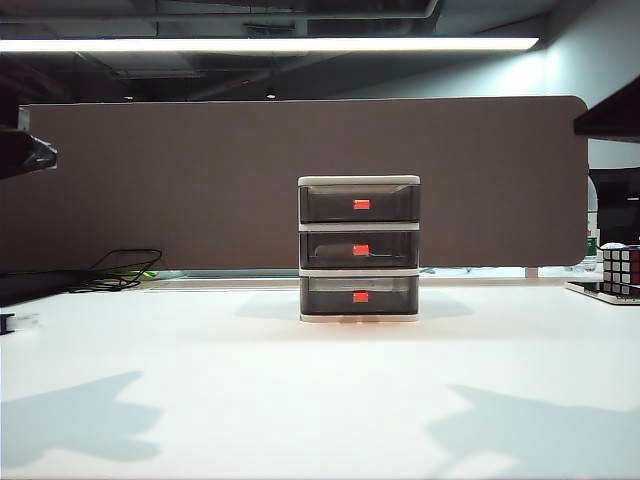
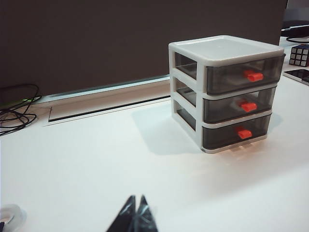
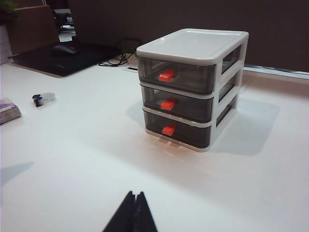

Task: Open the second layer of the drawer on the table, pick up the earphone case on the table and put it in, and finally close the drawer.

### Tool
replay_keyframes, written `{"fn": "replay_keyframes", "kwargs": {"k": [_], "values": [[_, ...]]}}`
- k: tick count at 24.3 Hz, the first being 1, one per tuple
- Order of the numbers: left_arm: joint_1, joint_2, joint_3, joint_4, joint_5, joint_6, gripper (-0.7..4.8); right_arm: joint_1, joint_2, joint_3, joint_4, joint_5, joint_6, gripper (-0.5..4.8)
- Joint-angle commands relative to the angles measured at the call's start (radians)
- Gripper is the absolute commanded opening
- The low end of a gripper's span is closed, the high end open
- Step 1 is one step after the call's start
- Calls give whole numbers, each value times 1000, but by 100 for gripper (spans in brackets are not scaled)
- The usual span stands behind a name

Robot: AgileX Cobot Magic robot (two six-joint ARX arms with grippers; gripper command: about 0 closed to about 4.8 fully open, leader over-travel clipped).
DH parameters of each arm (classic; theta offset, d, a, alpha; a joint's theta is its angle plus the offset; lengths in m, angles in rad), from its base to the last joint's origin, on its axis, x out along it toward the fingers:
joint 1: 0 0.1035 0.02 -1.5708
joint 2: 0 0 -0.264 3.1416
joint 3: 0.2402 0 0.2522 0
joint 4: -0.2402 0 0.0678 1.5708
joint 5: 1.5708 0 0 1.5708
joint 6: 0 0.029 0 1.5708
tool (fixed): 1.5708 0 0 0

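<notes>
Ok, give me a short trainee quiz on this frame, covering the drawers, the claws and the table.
1. True or false: the second layer of the drawer is pulled out.
2. The left claw and right claw are: A) both shut and empty; B) both wide open; C) one gripping a handle tab.
3. In the exterior view, what stands at the far right edge of the table?

Key: 1. False, all three layers sit flush. 2. A. 3. The puzzle cube.
</notes>
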Motion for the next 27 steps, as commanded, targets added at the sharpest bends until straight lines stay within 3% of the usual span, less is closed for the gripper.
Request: {"fn": "replay_keyframes", "kwargs": {"k": [1, 3, 5, 9, 15, 19, 21, 27], "values": [[3, -1, 6, 8, -5, 16, -5, 1, -40, -38, 16, 27, 0, -4], [9, -1, 5, -2, -7, 50, -5, 0, -86, -82, 25, 46, 0, -4], [37, 0, 5, -10, 3, 32, -5, 0, -115, -92, -3, 60, -10, -4], [135, 0, 5, -10, 98, -18, -5, -2, -125, -92, -7, 88, -27, -4], [315, 0, 5, -6, 257, -23, -5, -26, -127, -91, -8, 134, -58, -4], [420, 0, 5, -6, 345, 6, -5, -116, -127, -91, -7, 125, -69, -4], [460, 0, 5, 0, 345, 29, -5, -172, -127, -91, -6, 126, -78, -5], [538, 0, 5, 41, 345, -2, -5, -311, -127, -91, 27, 104, -75, -4]]}}
